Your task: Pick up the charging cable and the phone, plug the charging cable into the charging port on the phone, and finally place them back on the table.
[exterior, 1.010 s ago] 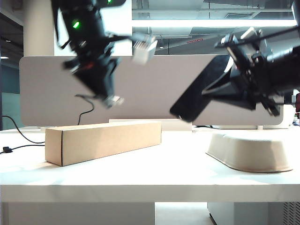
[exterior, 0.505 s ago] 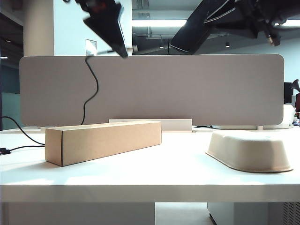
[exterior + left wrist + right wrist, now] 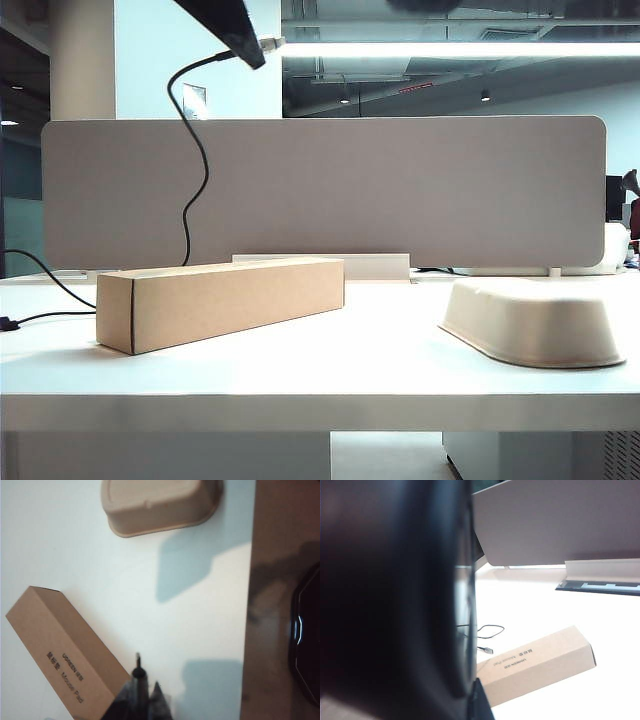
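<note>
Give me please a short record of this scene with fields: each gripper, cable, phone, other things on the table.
left gripper: high at the top left of the exterior view, shut on the charging cable
charging cable: silver plug sticks out past the fingertips; black cord hangs down behind the cardboard box
right gripper: out of the exterior view; shut on the phone
phone: a close dark shape that fills much of the right wrist view; not plugged in
cardboard box: lying on the table, left side
paper-pulp bowl: upside down, right side
</note>
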{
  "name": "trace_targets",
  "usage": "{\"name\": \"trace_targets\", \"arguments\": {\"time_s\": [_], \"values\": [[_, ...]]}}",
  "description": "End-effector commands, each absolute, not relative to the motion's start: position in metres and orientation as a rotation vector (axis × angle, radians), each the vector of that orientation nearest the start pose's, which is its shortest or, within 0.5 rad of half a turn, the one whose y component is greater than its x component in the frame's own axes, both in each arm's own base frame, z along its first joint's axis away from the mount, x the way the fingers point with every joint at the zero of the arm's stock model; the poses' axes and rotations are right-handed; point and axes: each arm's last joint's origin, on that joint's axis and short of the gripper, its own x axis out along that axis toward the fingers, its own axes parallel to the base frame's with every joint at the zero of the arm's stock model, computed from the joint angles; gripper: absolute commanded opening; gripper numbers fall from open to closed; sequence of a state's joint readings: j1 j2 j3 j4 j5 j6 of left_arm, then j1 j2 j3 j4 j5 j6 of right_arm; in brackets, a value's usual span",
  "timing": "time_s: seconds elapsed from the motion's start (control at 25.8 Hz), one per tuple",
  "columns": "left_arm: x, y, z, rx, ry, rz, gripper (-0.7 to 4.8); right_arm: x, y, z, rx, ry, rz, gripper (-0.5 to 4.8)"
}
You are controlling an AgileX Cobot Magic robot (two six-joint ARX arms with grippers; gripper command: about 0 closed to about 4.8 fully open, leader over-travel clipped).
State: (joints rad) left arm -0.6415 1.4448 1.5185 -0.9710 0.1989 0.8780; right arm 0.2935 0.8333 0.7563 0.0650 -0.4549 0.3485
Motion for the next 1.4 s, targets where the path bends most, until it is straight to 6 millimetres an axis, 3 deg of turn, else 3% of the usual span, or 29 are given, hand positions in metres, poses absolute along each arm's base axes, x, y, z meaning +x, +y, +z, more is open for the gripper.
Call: {"name": "trace_targets", "arguments": {"time_s": [0.04,0.31,0.74,1.05,1.24,1.4], "values": [[0.217,-0.17,0.37,0.962,0.502,-1.145,-0.06,0.153,0.06,0.359,0.318,0.062,0.756,-0.08],[0.192,-0.151,0.372,0.943,0.459,-1.144,-0.06,0.112,0.051,0.368,0.318,0.062,0.774,-0.08],[0.186,-0.148,0.364,0.888,0.491,-1.171,-0.06,0.074,0.052,0.365,0.32,0.11,0.917,-0.08],[0.181,-0.154,0.369,0.596,0.479,-1.378,-0.06,0.064,0.047,0.362,0.418,0.181,0.922,-0.08],[0.179,-0.156,0.37,0.519,0.463,-1.47,-0.06,0.064,0.048,0.363,0.497,0.21,0.926,-0.07],[0.177,-0.161,0.379,0.304,0.383,-1.653,-0.06,0.064,0.049,0.371,0.616,0.197,0.965,-0.07]]}}
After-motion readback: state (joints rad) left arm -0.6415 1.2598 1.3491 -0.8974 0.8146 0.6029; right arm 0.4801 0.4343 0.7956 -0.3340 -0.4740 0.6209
